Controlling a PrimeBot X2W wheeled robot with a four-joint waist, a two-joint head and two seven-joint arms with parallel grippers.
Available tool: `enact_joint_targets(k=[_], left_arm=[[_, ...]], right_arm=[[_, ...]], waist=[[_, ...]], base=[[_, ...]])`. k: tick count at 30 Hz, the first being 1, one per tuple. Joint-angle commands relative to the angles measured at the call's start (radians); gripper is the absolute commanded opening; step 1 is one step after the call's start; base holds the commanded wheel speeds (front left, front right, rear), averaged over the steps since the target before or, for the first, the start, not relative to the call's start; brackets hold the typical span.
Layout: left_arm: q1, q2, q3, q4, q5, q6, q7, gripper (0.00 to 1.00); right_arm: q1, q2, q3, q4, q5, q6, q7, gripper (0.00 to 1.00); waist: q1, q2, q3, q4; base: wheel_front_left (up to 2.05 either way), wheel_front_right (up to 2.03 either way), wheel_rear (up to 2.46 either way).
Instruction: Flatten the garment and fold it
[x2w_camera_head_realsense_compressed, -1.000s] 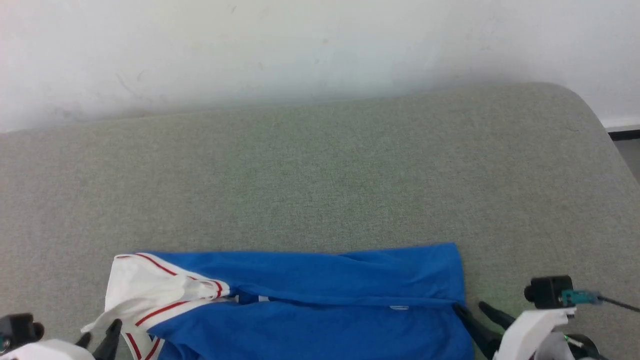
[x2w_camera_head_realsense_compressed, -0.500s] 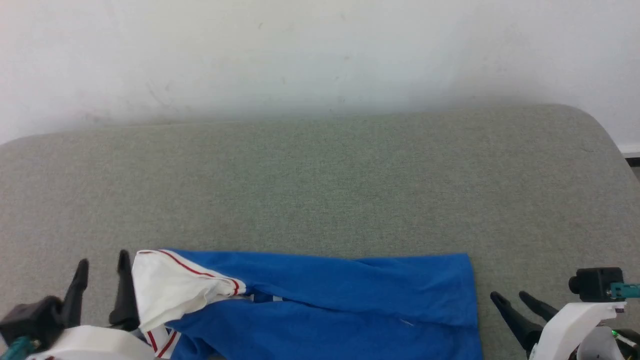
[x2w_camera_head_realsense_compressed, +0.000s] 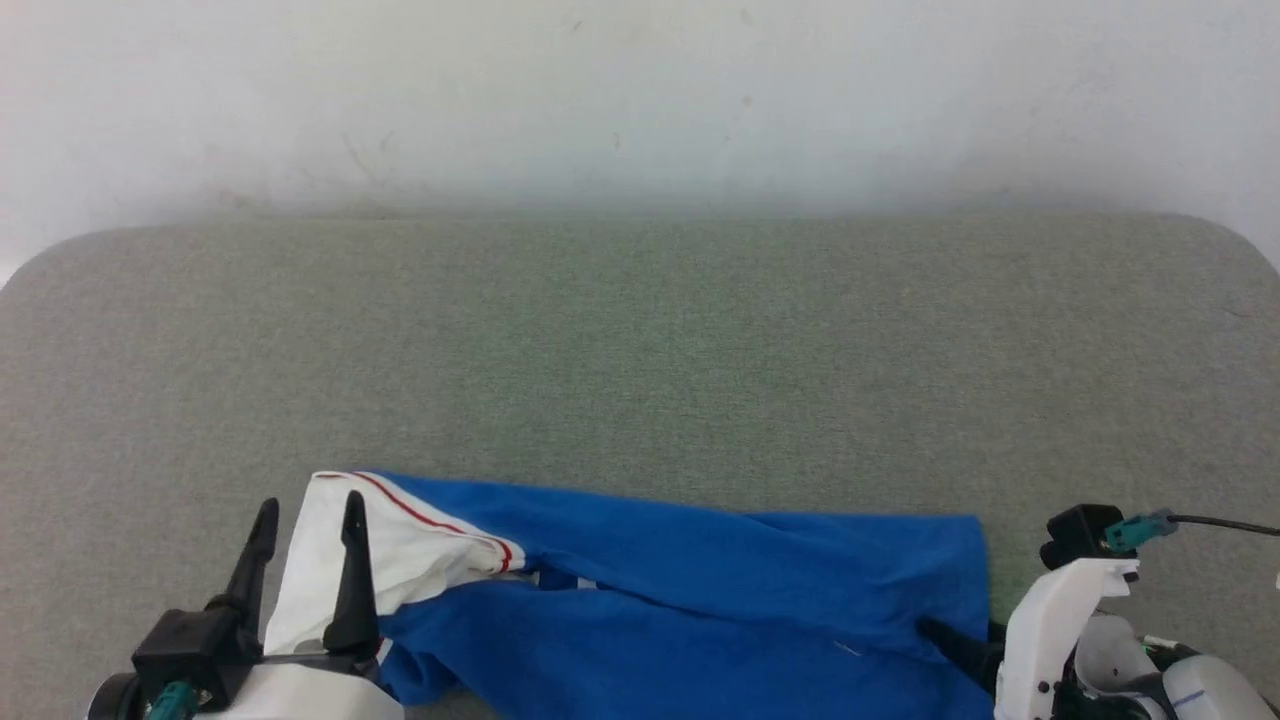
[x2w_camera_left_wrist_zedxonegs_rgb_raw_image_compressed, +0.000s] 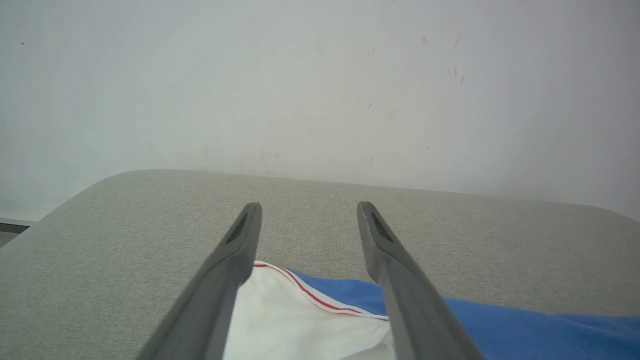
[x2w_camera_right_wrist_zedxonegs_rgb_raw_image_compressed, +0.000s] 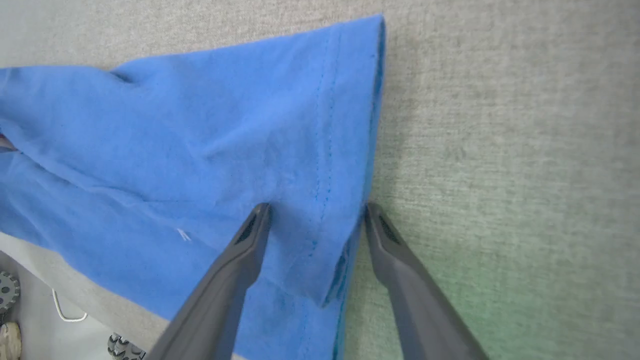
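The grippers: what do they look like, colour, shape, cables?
The left gripper and right gripper each have two long dark grey fingers tapering to narrow tips. Behind sit white wrist shells, each with a black camera block and teal plug; a black cable leaves the right one.

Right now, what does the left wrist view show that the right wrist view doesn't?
Left wrist view: the white sleeve end with its red stripe, the pale wall behind, and the left fingers spread open over the sleeve. Right wrist view: the stitched blue hem, with the right fingers open astride its edge, one over cloth, one over the grey padded surface. Both: the blue garment lying on that grey surface.
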Motion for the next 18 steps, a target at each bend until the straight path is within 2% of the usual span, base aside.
enact_joint_targets(k=[1,2,3,5,11,18], left_arm=[[-0.022,-0.01,-0.004,0.006,0.015,-0.01,-0.004,1.0],[-0.025,-0.013,-0.006,0.007,0.02,-0.013,-0.005,1.0],[-0.026,-0.015,-0.007,0.007,0.025,-0.015,-0.005,1.0],[-0.029,-0.02,-0.005,0.006,0.033,-0.015,-0.005,1.0],[-0.023,-0.027,0.005,-0.004,0.052,-0.014,-0.006,1.0],[0.001,-0.027,0.024,-0.015,0.065,0.001,-0.006,1.0]], right_arm=[[-0.006,0.012,0.03,0.038,0.022,-0.001,0.038,1.0],[-0.005,0.014,0.044,0.06,0.032,-0.001,0.063,0.96],[-0.004,0.015,0.058,0.076,0.042,-0.001,0.086,0.47],[-0.005,0.022,0.075,0.097,0.068,-0.001,0.121,0.0],[-0.032,0.011,0.108,0.097,0.098,-0.001,0.136,0.0],[-0.069,-0.051,0.099,0.01,0.11,-0.001,0.063,0.0]], waist=[[0.0,-0.0001,0.008,0.014],[0.0,-0.0001,0.008,0.017],[0.0,-0.0001,0.009,0.019],[0.0,-0.0001,0.009,0.02],[0.0,-0.0001,-0.004,0.01],[0.0,-0.0001,-0.032,-0.006]], base=[[0.0,0.0,0.0],[0.0,0.0,0.0],[0.0,0.0,0.0],[0.0,0.0,0.0],[0.0,0.0,0.0],[0.0,0.0,0.0]])
